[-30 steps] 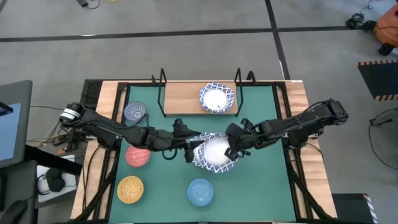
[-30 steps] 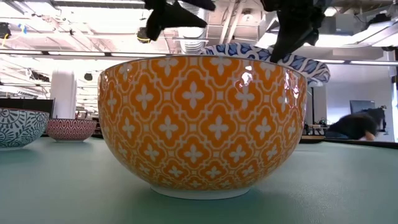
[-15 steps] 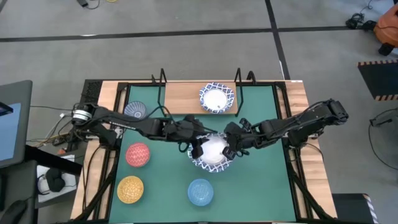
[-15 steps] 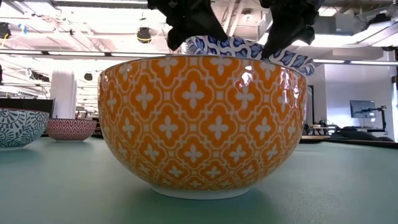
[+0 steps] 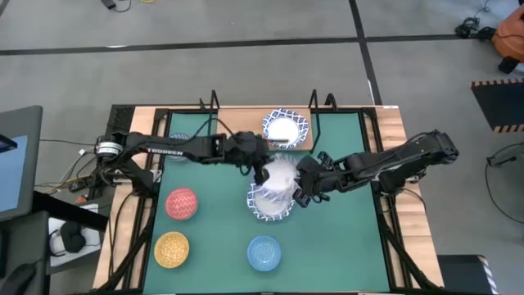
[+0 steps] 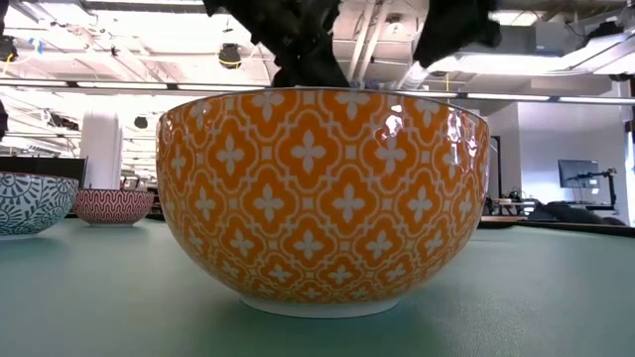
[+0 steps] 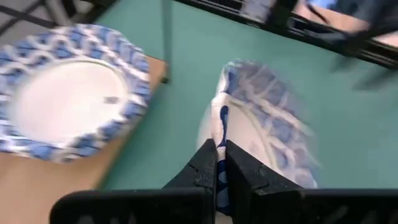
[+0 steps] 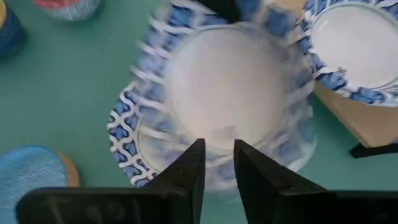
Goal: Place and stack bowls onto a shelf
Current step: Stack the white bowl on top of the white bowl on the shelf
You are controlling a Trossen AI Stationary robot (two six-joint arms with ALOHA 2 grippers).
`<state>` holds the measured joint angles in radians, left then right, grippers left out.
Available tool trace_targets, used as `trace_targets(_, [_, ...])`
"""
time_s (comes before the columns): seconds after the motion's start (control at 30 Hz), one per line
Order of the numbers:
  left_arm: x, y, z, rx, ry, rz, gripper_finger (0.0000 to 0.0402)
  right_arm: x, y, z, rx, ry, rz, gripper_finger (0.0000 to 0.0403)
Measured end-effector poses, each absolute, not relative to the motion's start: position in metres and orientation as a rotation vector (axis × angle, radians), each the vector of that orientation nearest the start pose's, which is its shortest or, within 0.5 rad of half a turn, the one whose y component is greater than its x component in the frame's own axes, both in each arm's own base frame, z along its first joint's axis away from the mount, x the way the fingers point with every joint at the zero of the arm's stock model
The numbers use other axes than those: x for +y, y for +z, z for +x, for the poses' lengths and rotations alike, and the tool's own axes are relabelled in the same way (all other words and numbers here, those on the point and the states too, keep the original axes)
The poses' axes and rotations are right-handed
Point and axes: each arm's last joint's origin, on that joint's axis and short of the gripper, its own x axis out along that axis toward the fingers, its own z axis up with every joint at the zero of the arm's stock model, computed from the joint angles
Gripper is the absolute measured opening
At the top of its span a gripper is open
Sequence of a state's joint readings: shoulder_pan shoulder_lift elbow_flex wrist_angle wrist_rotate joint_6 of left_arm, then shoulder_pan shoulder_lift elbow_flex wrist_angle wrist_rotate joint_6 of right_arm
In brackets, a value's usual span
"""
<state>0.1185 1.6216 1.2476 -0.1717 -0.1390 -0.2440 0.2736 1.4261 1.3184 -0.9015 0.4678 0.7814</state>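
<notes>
A white bowl with a blue lattice rim [image 5: 279,174] hangs tilted above the green mat, with my left gripper [image 5: 262,170] shut on it. Below it a second such bowl [image 5: 268,205] rests on the mat by its base. A third [image 5: 285,131] sits on the shelf's wooden board [image 5: 241,129]. My right gripper [image 8: 218,163] stands open at the two bowls' right side; whether it touches them, I cannot tell. The low view shows only the dark grippers above the yellow bowl [image 6: 322,198]. My left gripper pinches the lifted bowl's rim [image 7: 219,138] between its two fingers, one finger inside the bowl and one outside. The fingers come at it from the table's left. The bowl is clear of the bowl below and is tipped up on edge.
On the mat's left stand a red bowl [image 5: 182,203] and a yellow bowl [image 5: 172,248], with a blue bowl [image 5: 264,252] near the front. A grey-blue patterned bowl [image 6: 30,203] sits at the far left, mostly under my left arm. Black posts [image 5: 214,100] rise at the shelf's ends.
My left gripper has gone toward the table's right to the stacked white bowls, taken hold of the top one's rim, and carried it toward the shelf. That bowl has tipped and come clear; the lower bowl stays on the mat.
</notes>
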Motion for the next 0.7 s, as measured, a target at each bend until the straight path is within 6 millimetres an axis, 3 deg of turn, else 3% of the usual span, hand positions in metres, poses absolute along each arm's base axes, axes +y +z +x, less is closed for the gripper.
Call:
trace_targets(0.23, [0.112, 0.296, 0.354, 0.343, 0.508, -0.299, 0.0000, 0.062, 0.354, 0.257, 0.797, -0.671, 0.400, 0.0149])
trace_targets(0.43, [0.169, 0.307, 0.336, 0.162, 0.670, -0.404, 0.0000, 0.065, 0.354, 0.250, 0.815, -0.721, 0.431, 0.0146])
trace_targets(0.57, [0.194, 0.297, 0.332, 0.134, 0.696, -0.484, 0.0001, 0.066, 0.354, 0.249, 0.802, -0.743, 0.466, 0.0146])
trace_targets(0.7, [0.202, 0.274, 0.343, 0.161, 0.640, -0.547, 0.0005, 0.066, 0.354, 0.249, 0.783, -0.757, 0.499, 0.0146])
